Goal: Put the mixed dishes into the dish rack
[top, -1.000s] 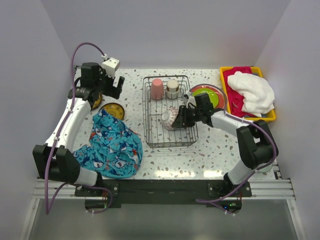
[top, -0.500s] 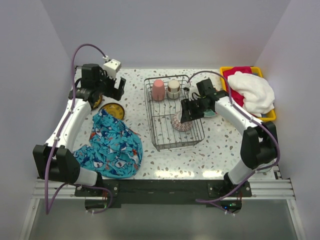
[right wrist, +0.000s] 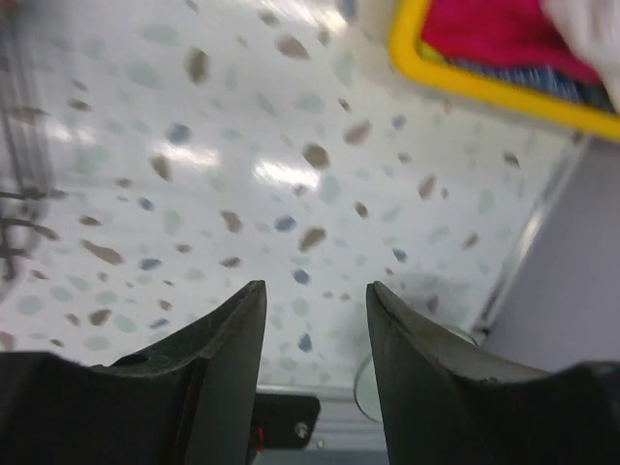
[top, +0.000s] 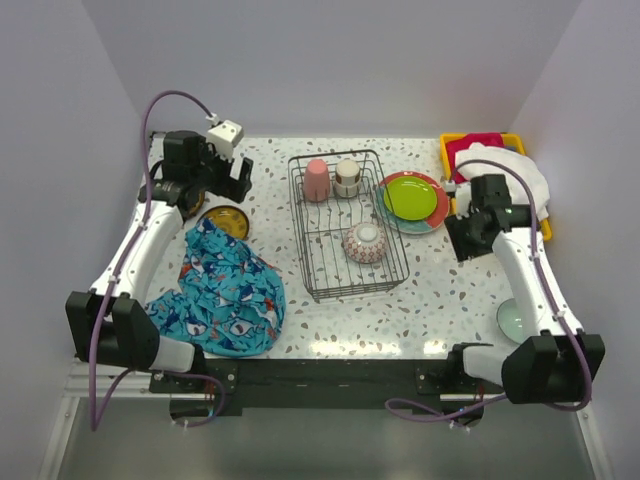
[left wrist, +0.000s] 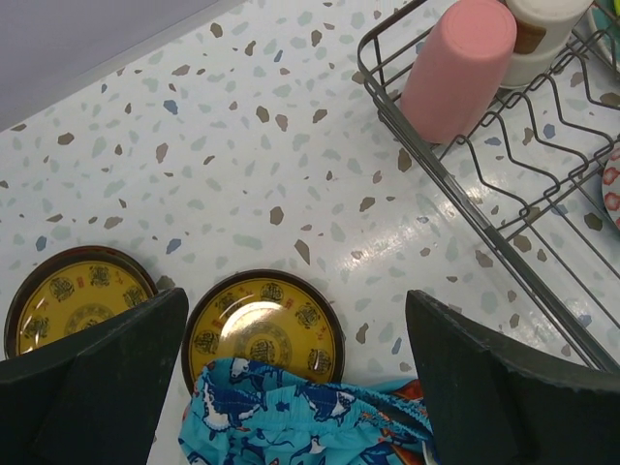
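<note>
DISHES HALF LOADED: At frame centre, the dark wire dish rack (top: pixel 330 262) sits on the speckled worktop (top: pixel 430 290). It holds a pink cup (top: pixel 316 178), a cream cup (top: pixel 347 177) and a patterned bowl (top: pixel 364 242). The right pincer (right wrist: pixel 313 291), released and empty, hovers right of a glossy lime-green plate (top: pixel 412 195) stacked on a teal-and-red plate (top: pixel 385 207). The left pincer (left wrist: pixel 295 310), spread wide and empty, hangs over two yellow-olive plates (left wrist: pixel 262 329) at upper left. The pale green dish at the right front looks the likely next load: pinch its thin rim, tilt it upright, and slot it between the rack's wavy dividers.
</note>
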Motion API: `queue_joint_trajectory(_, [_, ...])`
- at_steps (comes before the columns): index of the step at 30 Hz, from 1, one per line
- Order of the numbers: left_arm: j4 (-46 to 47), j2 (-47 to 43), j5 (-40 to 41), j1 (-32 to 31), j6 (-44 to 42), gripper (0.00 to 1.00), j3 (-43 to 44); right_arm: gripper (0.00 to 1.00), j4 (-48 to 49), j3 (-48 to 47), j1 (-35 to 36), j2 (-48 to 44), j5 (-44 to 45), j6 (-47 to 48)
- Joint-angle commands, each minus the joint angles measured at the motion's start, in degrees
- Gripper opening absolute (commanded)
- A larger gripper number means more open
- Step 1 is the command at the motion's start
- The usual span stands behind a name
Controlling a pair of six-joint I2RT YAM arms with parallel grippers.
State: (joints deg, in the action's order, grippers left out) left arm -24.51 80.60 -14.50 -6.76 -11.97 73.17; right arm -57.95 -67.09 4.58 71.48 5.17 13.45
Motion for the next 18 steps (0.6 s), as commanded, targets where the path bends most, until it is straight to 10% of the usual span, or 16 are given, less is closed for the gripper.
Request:
queue_joint_trajectory(1, [5.2,1.1,-2.7,0.4,2.6,1.00,0.8,0.50,-5.9,8.5,-9.7,-3.4,6.5,8.2])
queue_joint_trajectory(9, [5.2,4.6,-5.0,0.3,5.1,1.00,5.7,0.49,0.7,20.3,-27.1,-6.6,5.2,17.0])
queue_joint_trajectory(18, [5.4,4.9,-5.8,0.3,6.3,1.00,6.1,0.44,4.1,23.7,-30.6,-1.2,4.3,18.3])
